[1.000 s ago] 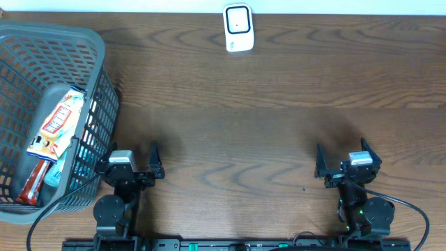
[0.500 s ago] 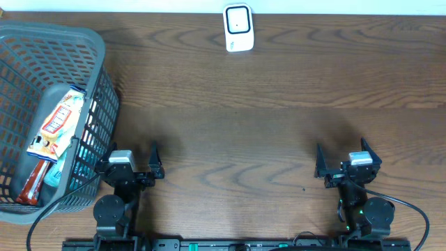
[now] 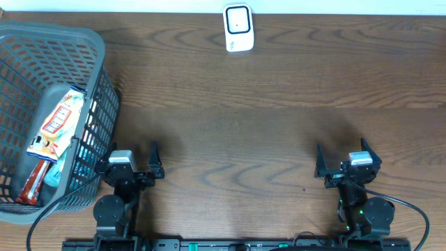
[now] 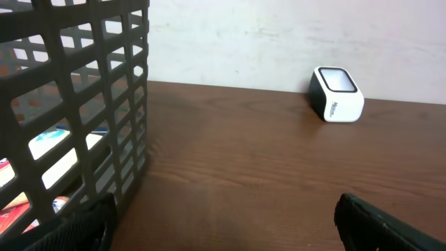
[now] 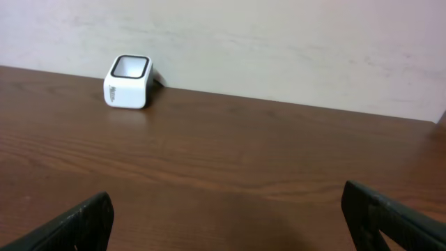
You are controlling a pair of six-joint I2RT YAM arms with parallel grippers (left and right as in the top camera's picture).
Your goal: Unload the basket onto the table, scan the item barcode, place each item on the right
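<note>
Snack packet [image 3: 57, 124] lengthwise near-to-far in basket [image 3: 104, 90]

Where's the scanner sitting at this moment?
Overhead, the scanner stands on the table at its far edge, near centre, well right of the basket.

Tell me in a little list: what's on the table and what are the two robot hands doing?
table: brown wood
basket: grey plastic, at the table's left end
in the basket: white and orange snack packet, red packet
scanner: small and white, at the far edge of the table
left gripper: open, holding nothing, next to the basket
right gripper: open, holding nothing, over bare table
scanning: not started, no item picked up yet
</note>
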